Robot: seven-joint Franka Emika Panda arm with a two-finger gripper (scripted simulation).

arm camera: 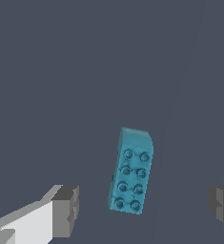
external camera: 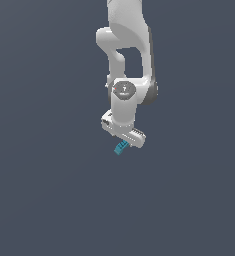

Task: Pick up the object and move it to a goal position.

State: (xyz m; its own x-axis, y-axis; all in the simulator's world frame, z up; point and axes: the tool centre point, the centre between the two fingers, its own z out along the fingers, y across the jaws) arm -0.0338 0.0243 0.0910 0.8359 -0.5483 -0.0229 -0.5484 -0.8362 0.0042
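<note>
The object (arm camera: 132, 172) is a small teal-blue brick with two rows of studs on its face. In the wrist view it lies between my two grey fingertips (arm camera: 68, 207), closer to that one, with a clear gap on each side. My gripper (arm camera: 144, 209) is open and touches nothing. In the exterior view the white arm hangs down from the top, and the object (external camera: 120, 147) peeks out just under the gripper (external camera: 125, 141), only its far end covered by the hand.
A plain dark grey-blue surface (external camera: 49, 200) fills the exterior view on all sides of the arm. No other objects or edges show.
</note>
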